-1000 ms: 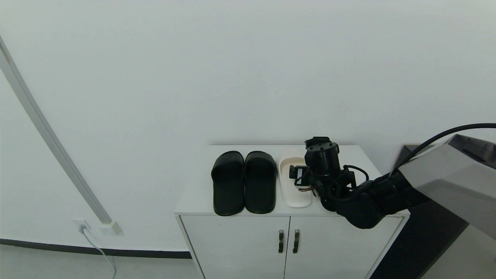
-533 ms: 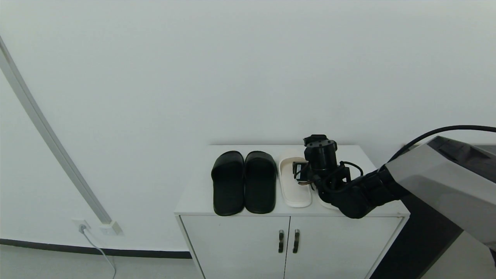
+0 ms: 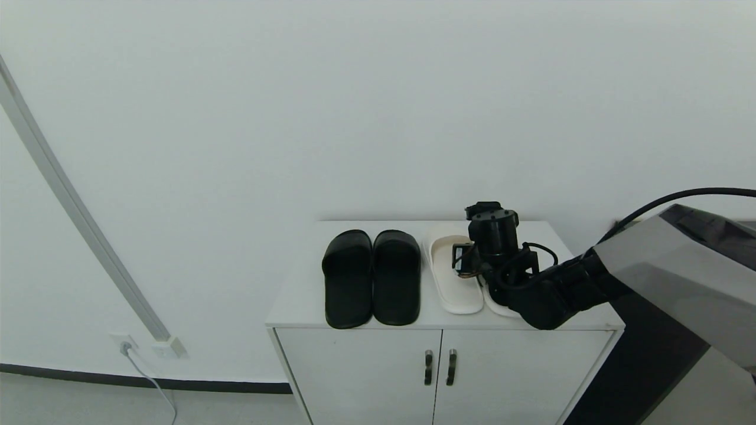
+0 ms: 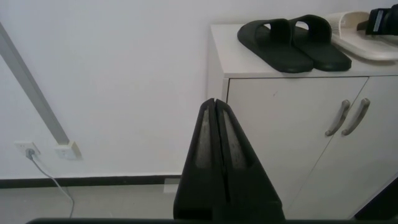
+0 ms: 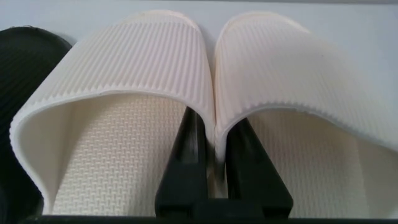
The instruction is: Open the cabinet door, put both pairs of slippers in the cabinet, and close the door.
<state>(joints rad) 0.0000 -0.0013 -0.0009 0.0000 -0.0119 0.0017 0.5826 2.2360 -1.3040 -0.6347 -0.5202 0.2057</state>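
Observation:
A white cabinet (image 3: 298, 310) stands against the wall with both doors closed, their handles (image 3: 440, 367) meeting at the middle. On its top, the black slippers (image 3: 372, 277) lie side by side on the left. The white slippers (image 3: 455, 277) lie to their right. My right gripper (image 5: 211, 168) has one finger inside each white slipper and is shut on their two touching inner strap edges. My left gripper (image 4: 215, 106) is shut and holds nothing, low down and off the cabinet's left front corner. Its view shows the black slippers (image 4: 295, 40) and the door handles (image 4: 348, 117).
A wall rises directly behind the cabinet. A grey cable duct (image 3: 77, 212) runs slantwise down the wall to a socket (image 3: 123, 342) with a cord near the floor on the left. Open floor lies left of the cabinet.
My right arm has shifted slightly back over the cabinet top. The left white slipper has slid right and turned a little, now lying against its partner.

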